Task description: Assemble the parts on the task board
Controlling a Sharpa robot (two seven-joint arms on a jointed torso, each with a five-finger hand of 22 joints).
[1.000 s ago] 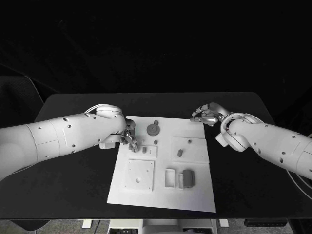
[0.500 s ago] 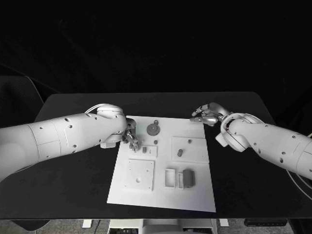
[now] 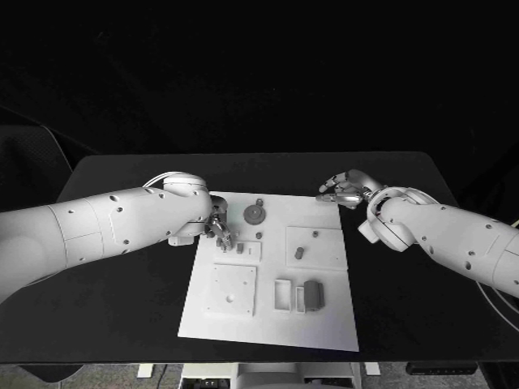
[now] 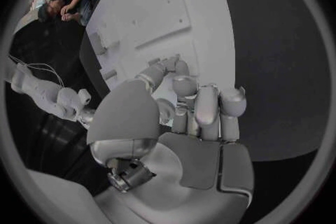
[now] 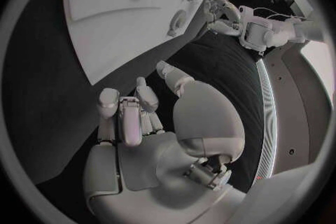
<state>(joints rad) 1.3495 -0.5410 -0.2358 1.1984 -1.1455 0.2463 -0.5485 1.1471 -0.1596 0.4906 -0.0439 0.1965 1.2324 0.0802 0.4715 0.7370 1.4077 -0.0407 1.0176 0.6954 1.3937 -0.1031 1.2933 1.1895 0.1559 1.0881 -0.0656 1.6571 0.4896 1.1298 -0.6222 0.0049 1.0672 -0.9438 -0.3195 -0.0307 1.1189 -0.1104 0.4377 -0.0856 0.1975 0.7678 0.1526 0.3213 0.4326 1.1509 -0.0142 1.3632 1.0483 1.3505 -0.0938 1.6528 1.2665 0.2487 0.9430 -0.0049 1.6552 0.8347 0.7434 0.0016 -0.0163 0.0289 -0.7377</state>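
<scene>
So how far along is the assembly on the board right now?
Early, by the look of it. Several grey parts lie or stand on the task board, but I cannot tell which are seated. In hand: nothing visibly held. The left hand is at the board's left edge with its fingers reaching over it; the right hand sits curled off the far right corner. Picking and fitting seem still ahead.

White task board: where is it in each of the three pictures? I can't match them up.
Head view: the flat white task board lies mid-table, between the two arms.
Left wrist view: the board spreads out beyond the silver left hand.
Right wrist view: the board lies past the silver right hand.
Shared landmark: the left hand at the board's edge.
</scene>
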